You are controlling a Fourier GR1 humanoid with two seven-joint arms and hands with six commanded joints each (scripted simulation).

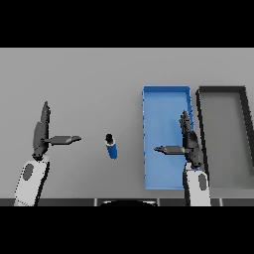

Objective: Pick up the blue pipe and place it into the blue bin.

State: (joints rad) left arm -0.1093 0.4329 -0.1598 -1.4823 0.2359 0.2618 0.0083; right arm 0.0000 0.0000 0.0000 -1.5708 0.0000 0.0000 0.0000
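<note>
A short blue pipe (111,147) with a dark cap at its far end lies on the grey table, just left of the blue bin (163,99). My right hand (189,141) hovers over the bin's right side, fingers straight and thumb pointing left, holding nothing. My left hand (41,133) is at the left of the table, open, its thumb pointing right toward the pipe and well apart from it.
A dark grey bin (245,124) stands directly right of the blue bin, their long sides nearly touching. Bare grey table (89,79) stretches behind and to the left.
</note>
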